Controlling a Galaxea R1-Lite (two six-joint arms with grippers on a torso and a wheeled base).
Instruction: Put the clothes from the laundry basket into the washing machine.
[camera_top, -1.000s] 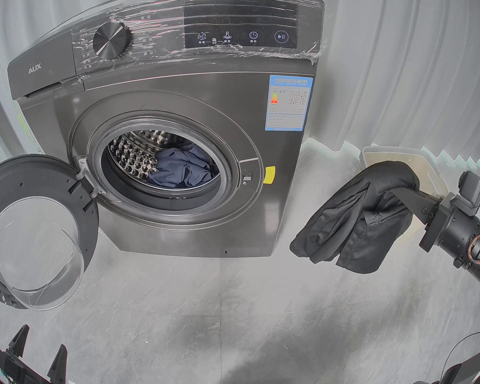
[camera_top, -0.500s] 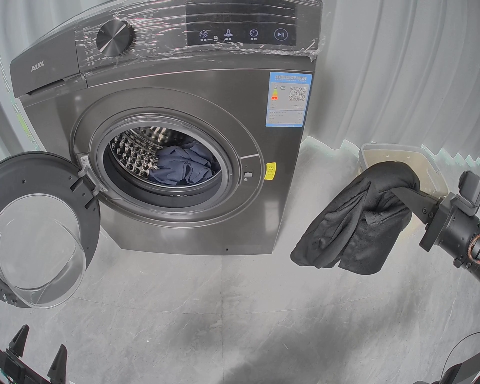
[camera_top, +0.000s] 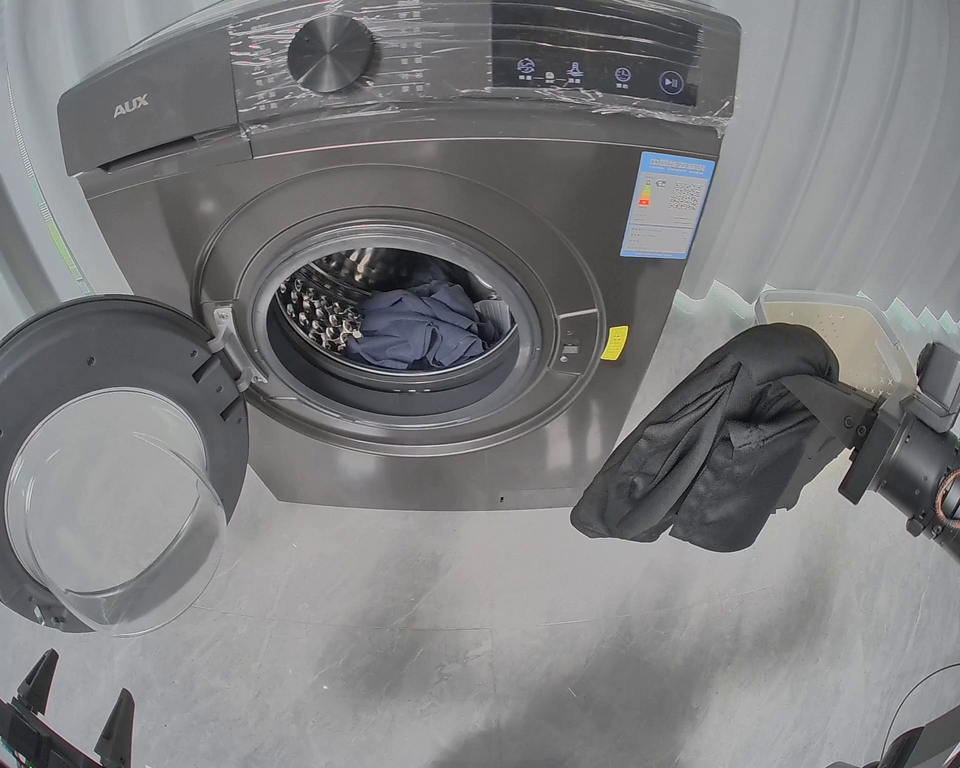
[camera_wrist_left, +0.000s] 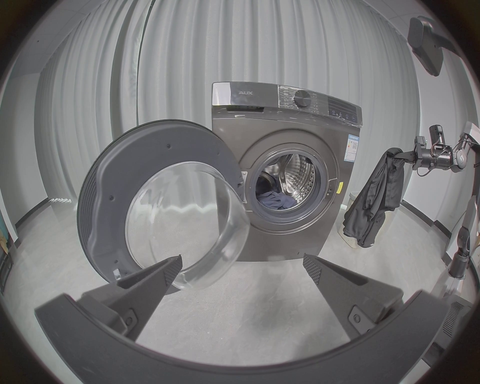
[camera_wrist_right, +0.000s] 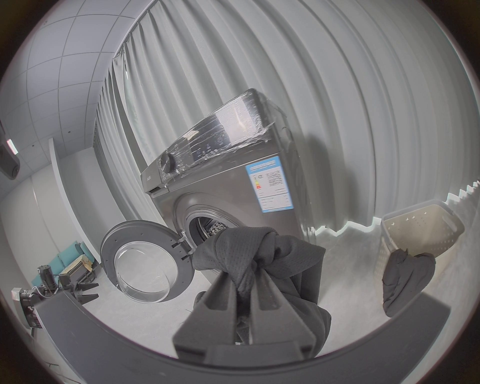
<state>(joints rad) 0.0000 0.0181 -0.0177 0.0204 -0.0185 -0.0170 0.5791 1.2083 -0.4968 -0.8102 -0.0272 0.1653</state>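
Your right gripper (camera_wrist_right: 243, 281) is clenched on the black garment (camera_top: 710, 450), hanging lengthwise down beside the laundry basket (camera_top: 852, 343), with the open drum (camera_top: 322, 302) of the washing machine (camera_top: 450, 180) off to its left and farther forward.

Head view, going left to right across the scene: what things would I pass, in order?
Open washer door → drum → blue clothes → black garment → laundry basket.

Probably a lab: curtains (camera_top: 850, 150), film-wrapped washing machine (camera_top: 420, 180)
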